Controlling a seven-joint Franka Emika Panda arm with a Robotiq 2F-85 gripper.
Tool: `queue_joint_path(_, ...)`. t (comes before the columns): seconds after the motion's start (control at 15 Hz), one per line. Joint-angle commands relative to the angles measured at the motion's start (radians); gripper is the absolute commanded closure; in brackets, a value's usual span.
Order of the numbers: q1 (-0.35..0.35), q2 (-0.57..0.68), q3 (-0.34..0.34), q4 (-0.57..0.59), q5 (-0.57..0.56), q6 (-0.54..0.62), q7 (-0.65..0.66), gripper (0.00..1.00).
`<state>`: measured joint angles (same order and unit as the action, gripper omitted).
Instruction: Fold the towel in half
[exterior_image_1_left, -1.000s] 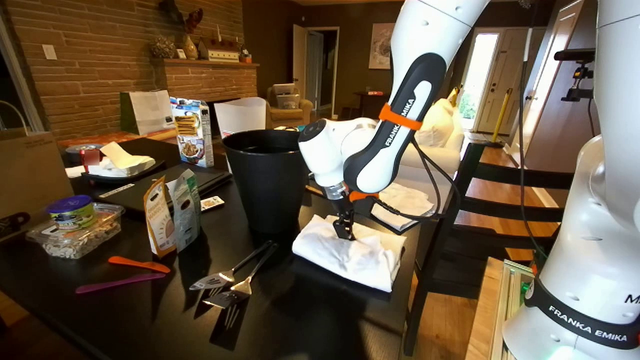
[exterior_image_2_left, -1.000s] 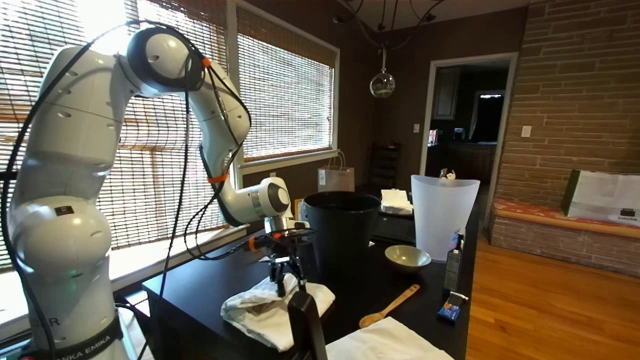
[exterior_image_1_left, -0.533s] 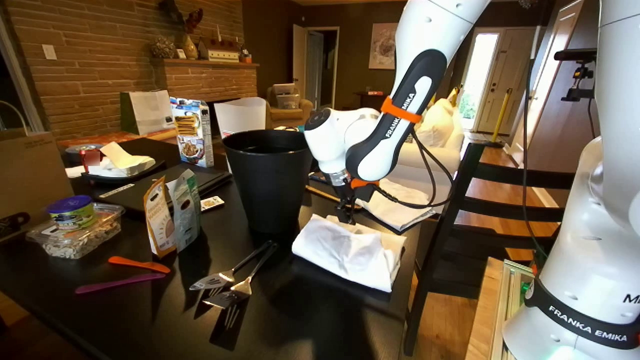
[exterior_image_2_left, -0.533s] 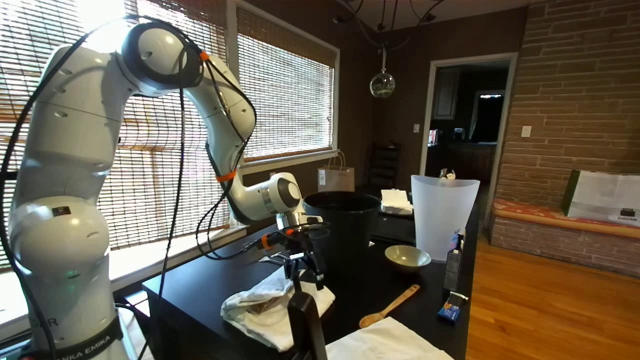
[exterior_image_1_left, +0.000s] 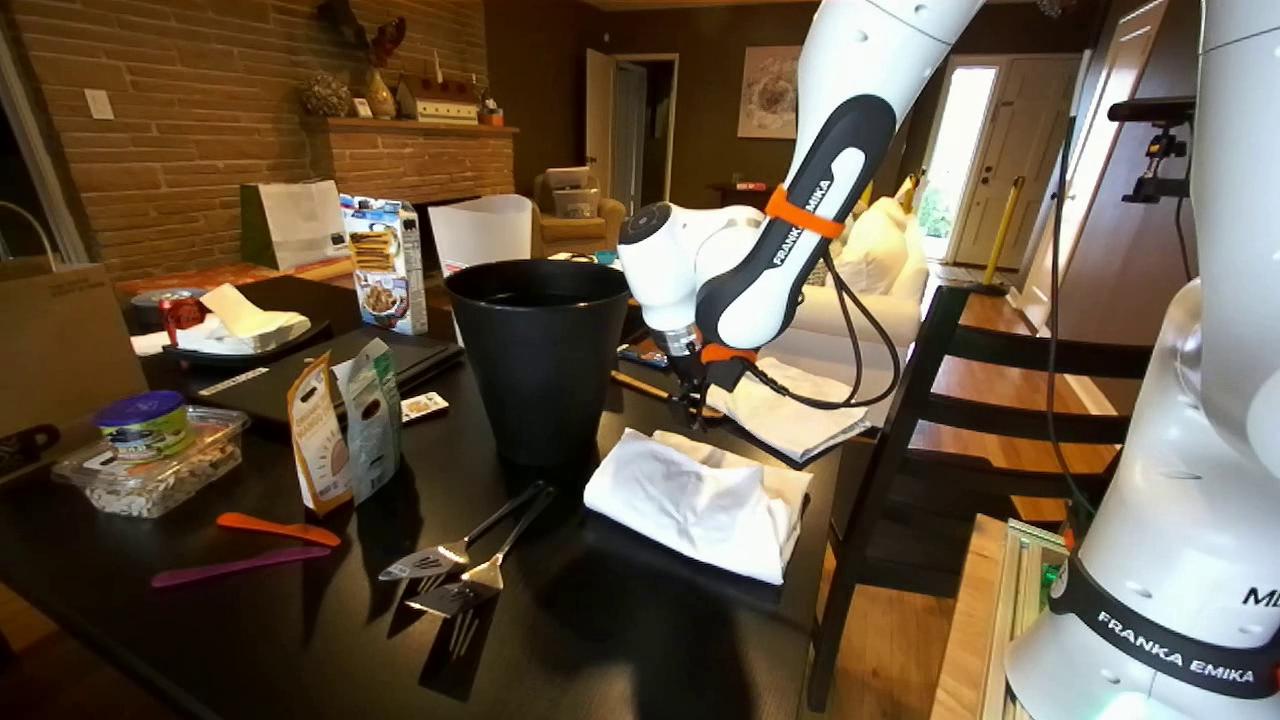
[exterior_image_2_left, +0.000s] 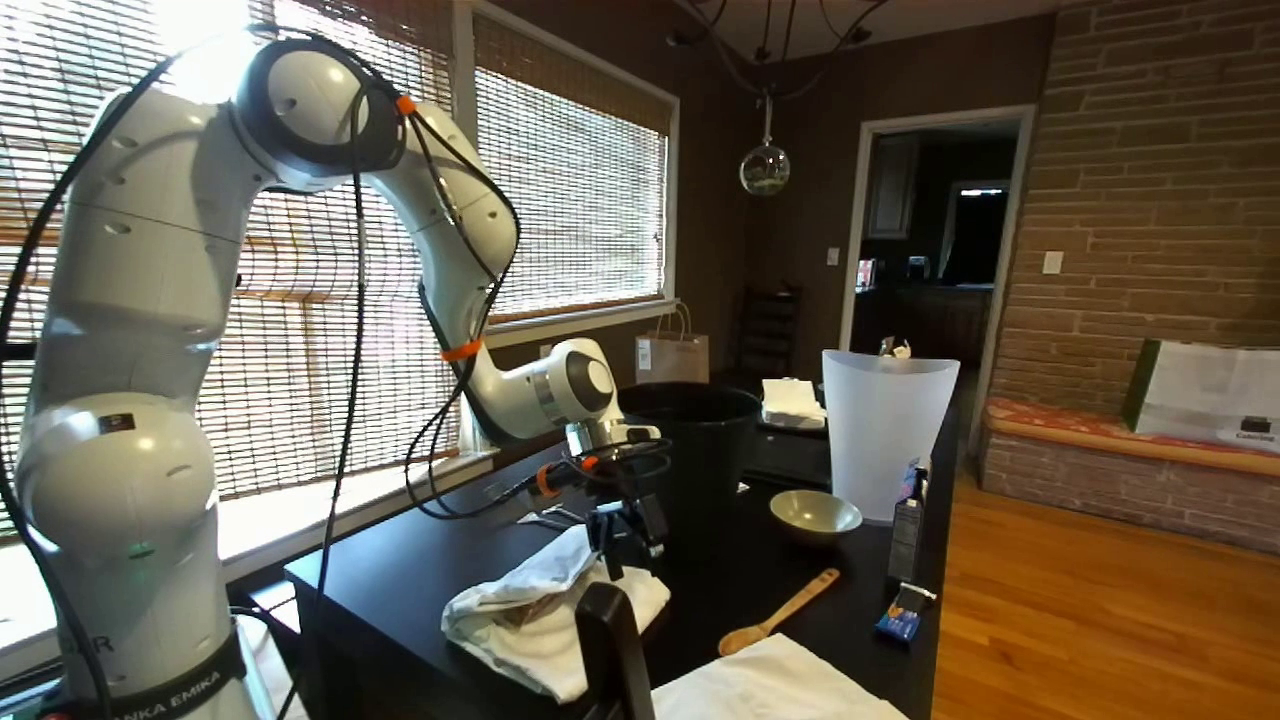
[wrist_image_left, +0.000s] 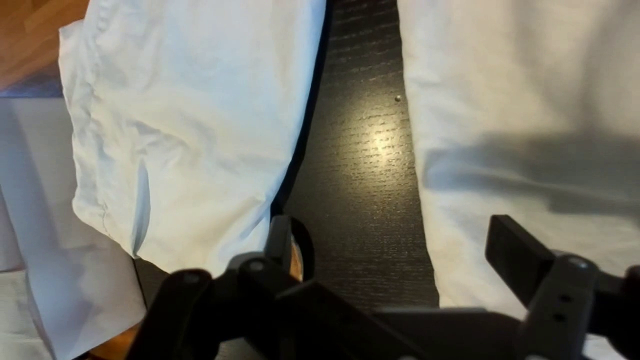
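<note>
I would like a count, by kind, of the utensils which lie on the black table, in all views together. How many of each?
Knives: 2 (orange, purple)
Metal spatulas: 2
Wooden spoon: 1
Total: 5 utensils in view

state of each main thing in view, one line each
gripper, jaws open, holding nothing
towel, loosely folded over, rumpled
second cloth, creased
black bin, upright, open-topped
orange pouch, standing
green pouch, standing
purple-lidded tub, closed
bowl, upright
wooden spoon, lying flat
window blinds, lowered
</note>
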<state>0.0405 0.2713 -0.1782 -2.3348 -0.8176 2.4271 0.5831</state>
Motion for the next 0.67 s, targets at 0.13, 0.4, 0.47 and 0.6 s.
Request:
queue_joint_path(0.13,-0.013,-0.001,0.013,0.001,-0.002,-0.004,0.003,0.00)
queue_joint_path(0.4,-0.032,0.054,0.017,0.059,0.102,0.006,0.012,0.00)
queue_joint_path(0.47,-0.037,0.062,0.016,0.065,0.128,0.011,0.009,0.00)
queue_joint_path(0.6,-0.043,0.082,0.007,0.088,0.182,0.007,0.010,0.00)
